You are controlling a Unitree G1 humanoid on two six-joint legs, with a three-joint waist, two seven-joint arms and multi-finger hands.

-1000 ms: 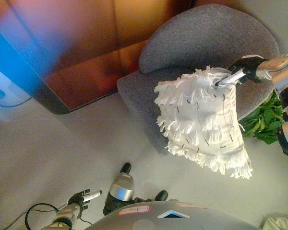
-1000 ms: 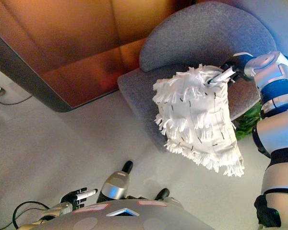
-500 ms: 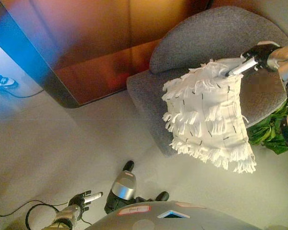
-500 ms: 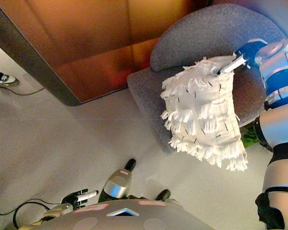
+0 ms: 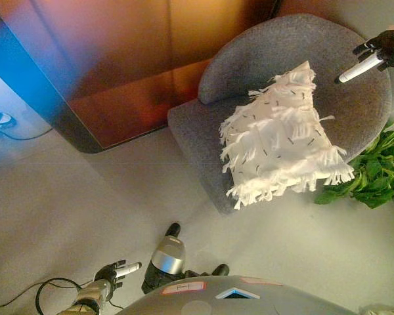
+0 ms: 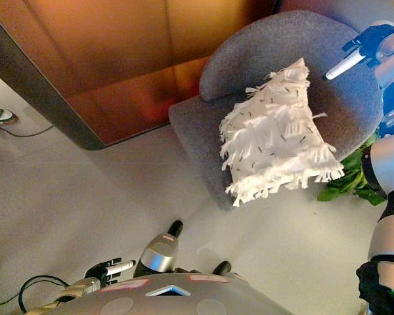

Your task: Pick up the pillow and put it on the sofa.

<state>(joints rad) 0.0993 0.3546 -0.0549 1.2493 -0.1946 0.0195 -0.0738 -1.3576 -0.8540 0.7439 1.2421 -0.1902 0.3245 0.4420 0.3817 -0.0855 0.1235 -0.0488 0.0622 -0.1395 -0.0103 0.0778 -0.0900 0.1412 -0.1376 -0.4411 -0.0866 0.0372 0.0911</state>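
Pillow on sofa — right hand clear, fingers straight.

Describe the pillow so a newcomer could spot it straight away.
Find the round grey sofa beside the brown cabinet. The pillow lies on its seat, overhanging the front edge, near a green plant. It is the only white thing there, shaggy with fringes and small dark flecks.

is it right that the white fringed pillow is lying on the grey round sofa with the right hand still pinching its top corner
Not quite. The white fringed pillow does lie on the grey round sofa, but the right hand has let go: in the left eye view it hangs apart from the pillow's top corner, fingers straight.
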